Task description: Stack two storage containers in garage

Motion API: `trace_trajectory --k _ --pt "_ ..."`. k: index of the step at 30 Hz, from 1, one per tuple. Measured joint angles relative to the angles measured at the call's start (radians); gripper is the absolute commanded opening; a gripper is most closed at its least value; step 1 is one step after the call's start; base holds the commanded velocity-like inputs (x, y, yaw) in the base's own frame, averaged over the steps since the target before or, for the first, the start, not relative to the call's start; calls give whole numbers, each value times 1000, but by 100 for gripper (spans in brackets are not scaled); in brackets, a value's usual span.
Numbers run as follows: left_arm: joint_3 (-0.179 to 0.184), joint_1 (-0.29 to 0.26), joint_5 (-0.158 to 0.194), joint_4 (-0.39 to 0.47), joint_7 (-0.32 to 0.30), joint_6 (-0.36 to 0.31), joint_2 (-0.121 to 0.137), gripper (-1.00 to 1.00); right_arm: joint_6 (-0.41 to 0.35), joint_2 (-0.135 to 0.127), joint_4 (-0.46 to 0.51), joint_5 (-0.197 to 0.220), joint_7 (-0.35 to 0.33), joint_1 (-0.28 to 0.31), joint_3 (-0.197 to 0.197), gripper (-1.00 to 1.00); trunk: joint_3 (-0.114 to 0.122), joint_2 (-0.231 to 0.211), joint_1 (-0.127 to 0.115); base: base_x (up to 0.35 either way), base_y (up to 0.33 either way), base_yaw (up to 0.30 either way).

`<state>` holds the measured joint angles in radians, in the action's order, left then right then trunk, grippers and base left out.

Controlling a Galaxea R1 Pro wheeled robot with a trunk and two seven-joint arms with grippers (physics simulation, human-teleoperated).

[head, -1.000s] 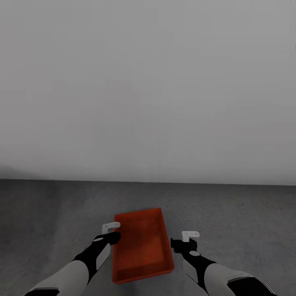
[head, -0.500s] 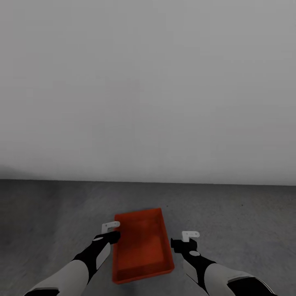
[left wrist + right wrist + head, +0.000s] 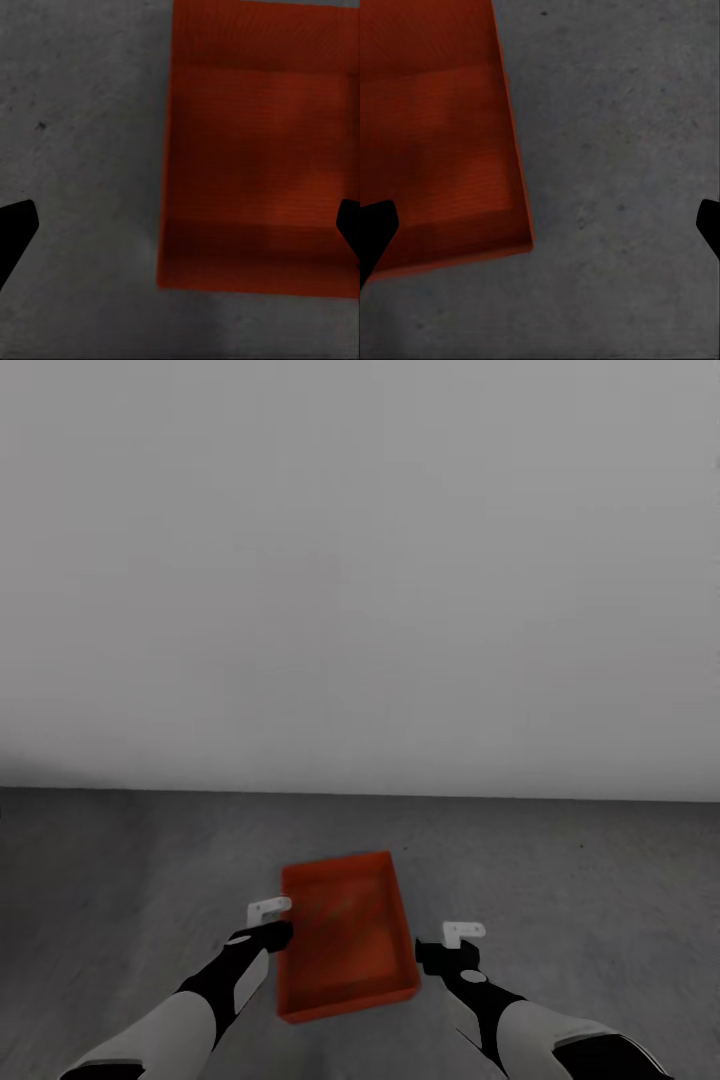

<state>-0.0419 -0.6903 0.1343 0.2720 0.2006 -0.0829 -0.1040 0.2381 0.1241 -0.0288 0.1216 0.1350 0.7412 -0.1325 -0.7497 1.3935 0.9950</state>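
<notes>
Grey garage floor (image 3: 600, 880) meets a white wall (image 3: 360, 560), and one container (image 3: 345, 930) sits on it, empty, between both arms. Its long axis runs away from the robot. The left fingers (image 3: 268, 920) hang just beside its left wall, nearer than the right fingers (image 3: 462, 943); both pairs are spread wide, holding nothing.

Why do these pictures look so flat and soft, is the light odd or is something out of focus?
Head view: even, dim light, a plain wall and barely any shadow around the orange-red container. Left wrist view: the container looks soft and grainy, with darker bands inside. Right wrist view: the grey floor is mottled; the dark fingertips are sharp-edged silhouettes.
</notes>
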Motion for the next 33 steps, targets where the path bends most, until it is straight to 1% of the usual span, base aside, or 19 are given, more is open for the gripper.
trace_trajectory --k 5,8,33 --pt "1 0 23 0 0 -5 0 100 0 0 0 0 0 0 0 100 0 0 0 -339 0 0" --pt "1 0 29 0 0 -7 0 100 0 0 0 0 0 0 0 100 0 0 0 -344 0 0" --pt "1 0 34 -5 0 -8 0 100 0 0 0 0 0 0 0 100 0 0 0 -346 0 0"
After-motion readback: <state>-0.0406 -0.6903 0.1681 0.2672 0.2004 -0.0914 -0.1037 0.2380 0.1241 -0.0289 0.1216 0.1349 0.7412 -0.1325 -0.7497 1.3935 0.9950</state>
